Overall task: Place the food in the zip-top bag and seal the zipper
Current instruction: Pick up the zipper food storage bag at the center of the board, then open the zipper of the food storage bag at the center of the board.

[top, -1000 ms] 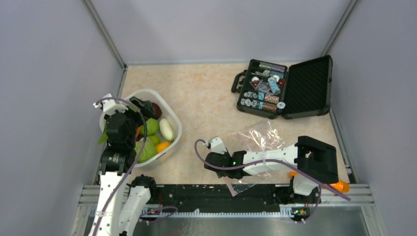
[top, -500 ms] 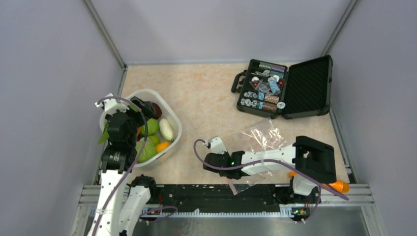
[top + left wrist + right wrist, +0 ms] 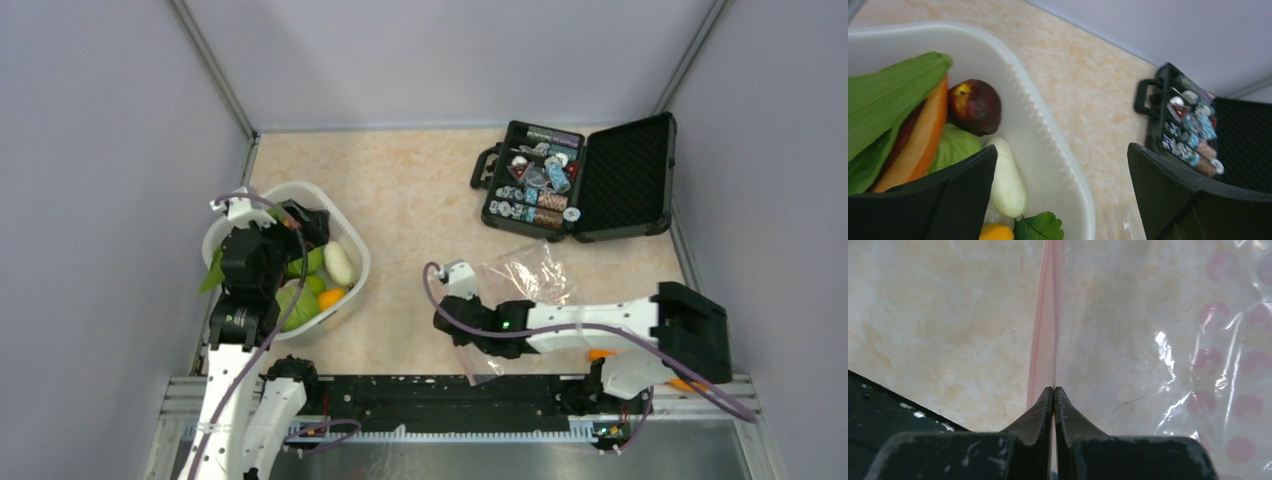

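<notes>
Locate the zip-top bag point(image 3: 528, 272) lying on the bench point(image 3: 420, 200), near its front edge and right of centre. In the right wrist view, the zipper point(image 3: 1045, 330) runs straight away from the fingertips along the bag's edge. The right gripper point(image 3: 1053, 390) is clenched on the zipper, with its tips pressed together over the pink strip.

The food lies in the white tub point(image 3: 357, 262) at the bench's left edge: carrot point(image 3: 923, 135), dark purple piece point(image 3: 975, 106), white radish point(image 3: 1007, 180) and leafy piece point(image 3: 888, 95). The left gripper point(image 3: 1062, 149) hovers over the tub, spread wide and grasping nothing. The black case point(image 3: 575, 180) stands open at the far right corner.
</notes>
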`<state>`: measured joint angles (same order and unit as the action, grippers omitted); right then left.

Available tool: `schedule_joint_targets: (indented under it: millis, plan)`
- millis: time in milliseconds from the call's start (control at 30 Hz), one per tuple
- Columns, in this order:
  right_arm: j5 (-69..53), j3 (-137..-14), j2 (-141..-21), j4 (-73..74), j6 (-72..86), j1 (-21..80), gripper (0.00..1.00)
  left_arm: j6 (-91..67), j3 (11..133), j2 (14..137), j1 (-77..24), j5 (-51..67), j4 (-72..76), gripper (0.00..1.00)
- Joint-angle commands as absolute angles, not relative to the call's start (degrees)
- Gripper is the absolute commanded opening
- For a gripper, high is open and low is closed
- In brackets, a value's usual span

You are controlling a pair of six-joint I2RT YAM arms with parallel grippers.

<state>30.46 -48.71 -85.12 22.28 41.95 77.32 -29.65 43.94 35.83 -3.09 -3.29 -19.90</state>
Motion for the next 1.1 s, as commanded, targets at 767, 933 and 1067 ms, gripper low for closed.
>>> schedule_joint_targets:
  millis: [767,933,1067]
  plan:
    - [26.00,-42.89,-60.87,10.60,43.71,59.69,0.00,-24.58,38.74,54.20,-43.59,15.36,-7.86,0.93]
    - [24.99,-42.85,-60.49,10.03,43.76,58.53,0.00,-27.05,38.49,58.35,-47.19,16.32,-2.49,0.92]
    - [24.54,-42.48,-60.30,9.44,44.08,58.49,0.00,-29.09,39.04,62.61,-48.85,13.69,1.64,0.87]
